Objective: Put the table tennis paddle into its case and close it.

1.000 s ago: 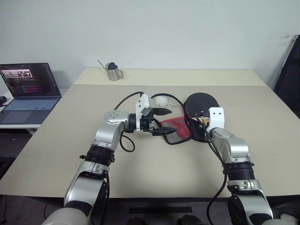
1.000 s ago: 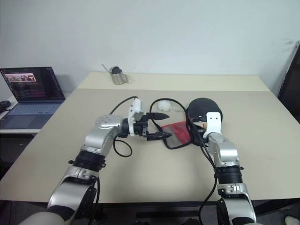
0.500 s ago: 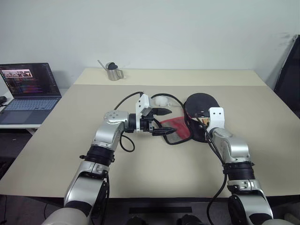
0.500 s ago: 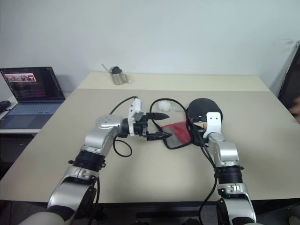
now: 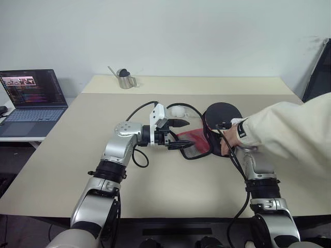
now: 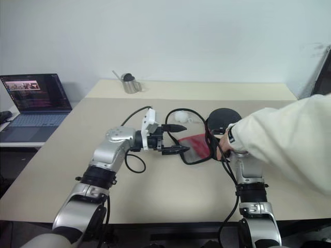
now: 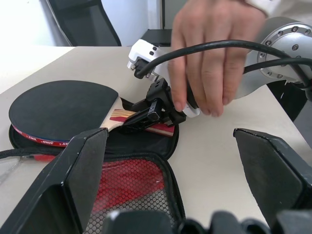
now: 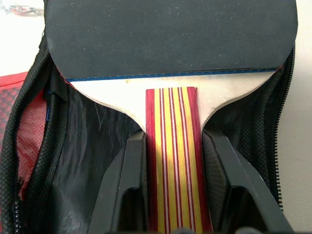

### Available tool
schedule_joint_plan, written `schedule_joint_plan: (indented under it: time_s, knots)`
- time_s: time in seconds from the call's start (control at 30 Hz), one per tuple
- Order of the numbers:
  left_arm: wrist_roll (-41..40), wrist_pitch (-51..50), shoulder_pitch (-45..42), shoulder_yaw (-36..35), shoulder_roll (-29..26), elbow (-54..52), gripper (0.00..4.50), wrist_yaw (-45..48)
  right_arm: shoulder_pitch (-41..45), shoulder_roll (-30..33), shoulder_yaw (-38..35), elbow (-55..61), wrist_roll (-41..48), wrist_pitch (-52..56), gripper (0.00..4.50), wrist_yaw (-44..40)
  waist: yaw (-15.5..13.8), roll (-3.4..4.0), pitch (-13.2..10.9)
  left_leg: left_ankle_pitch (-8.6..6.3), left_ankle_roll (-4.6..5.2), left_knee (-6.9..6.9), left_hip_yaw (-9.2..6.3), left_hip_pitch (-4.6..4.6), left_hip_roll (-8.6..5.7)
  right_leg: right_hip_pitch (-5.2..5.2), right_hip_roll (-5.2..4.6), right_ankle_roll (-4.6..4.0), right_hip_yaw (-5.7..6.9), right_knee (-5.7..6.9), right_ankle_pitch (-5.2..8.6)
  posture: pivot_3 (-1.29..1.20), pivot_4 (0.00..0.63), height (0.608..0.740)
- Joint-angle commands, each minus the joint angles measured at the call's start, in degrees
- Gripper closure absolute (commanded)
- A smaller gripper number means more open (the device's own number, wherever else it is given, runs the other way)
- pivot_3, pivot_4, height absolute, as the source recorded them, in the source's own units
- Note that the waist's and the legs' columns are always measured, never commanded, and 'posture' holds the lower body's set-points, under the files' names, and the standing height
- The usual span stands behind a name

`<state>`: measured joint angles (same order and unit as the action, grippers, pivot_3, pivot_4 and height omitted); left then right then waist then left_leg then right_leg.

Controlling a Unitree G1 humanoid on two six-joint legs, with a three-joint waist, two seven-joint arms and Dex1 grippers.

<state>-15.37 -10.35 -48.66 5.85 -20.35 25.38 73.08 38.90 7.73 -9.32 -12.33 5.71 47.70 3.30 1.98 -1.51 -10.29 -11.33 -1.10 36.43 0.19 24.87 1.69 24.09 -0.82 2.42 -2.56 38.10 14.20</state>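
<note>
At centre frame we find the right gripper (image 8: 170,195) pinching the striped wooden handle of the black-faced, red-edged table tennis paddle (image 8: 170,39), which lies over the open half of the black fabric case (image 7: 146,195) with red mesh flap. A person's hand (image 7: 209,58) in a cream sleeve rests on that gripper's wrist. Left of centre, the left gripper (image 5: 178,135) hovers with jaws spread wide. Farther back stand a small steel jug (image 5: 124,79) and, upper left, an open laptop (image 5: 32,98).

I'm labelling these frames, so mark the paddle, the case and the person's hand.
paddle (image 8: 170,34), right wrist view, black rubber face.
case (image 7: 131,187), left wrist view, red mesh flap.
person's hand (image 7: 209,53), left wrist view, back of the hand.
</note>
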Motion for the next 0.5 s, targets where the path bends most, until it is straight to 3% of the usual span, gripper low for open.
schedule_joint_plan:
  time_s: [0.03, 0.5]
  knots:
    - [-0.19, 1.15, -1.56, -0.16, -0.11, -0.6, 0.0, -0.07, 0.73, 0.33, 0.01, 1.22, -0.01, -0.15, 2.87, -0.1, 0.0, 0.0, 0.0, 0.0, 0.0, 0.0, 0.0, 0.0, 0.0, 0.0, 0.0, 0.0, 0.0, 0.0, 0.0, 0.0, 0.15, 0.74]
    - [-0.15, 1.47, -1.8, -0.06, -0.16, -0.11, 0.0, 0.07, 0.18, -0.67, -0.58, 2.11, 1.12, -0.5, 2.87, -0.63, -0.02, 0.0, 0.0, 0.0, 0.0, 0.0, -0.01, 0.0, 0.0, 0.0, 0.0, 0.0, 0.01, -0.01, 0.0, 0.0, 0.15, 0.74]
